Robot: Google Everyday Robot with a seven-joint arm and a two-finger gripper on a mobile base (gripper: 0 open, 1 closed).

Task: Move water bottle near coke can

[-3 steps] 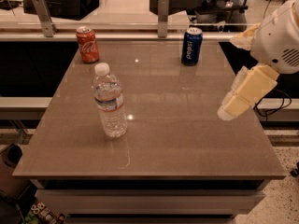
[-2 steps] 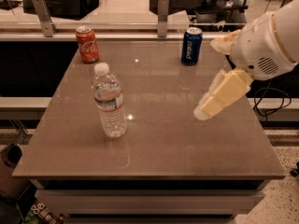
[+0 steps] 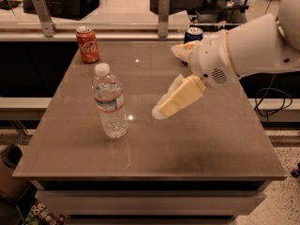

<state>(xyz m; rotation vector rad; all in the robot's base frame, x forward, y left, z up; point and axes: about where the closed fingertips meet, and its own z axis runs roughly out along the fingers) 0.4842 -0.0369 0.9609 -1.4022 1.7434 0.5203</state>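
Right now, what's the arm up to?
The arm reaches in from the right, and the gripper hovers above the table, just right of the water bottle and not touching it. The water bottle stands upright, left of the table's centre, not yet grasped. The coke can stands at the far left corner, well apart from it. A blue can is partly hidden behind the arm.

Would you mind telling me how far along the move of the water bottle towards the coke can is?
Done: nothing yet; the water bottle stands upright, apart from the coke can at the far-left corner of the table. In hand: the open claw hovers right of the bottle, not touching. Left: grasp, carry, set down beside the can.
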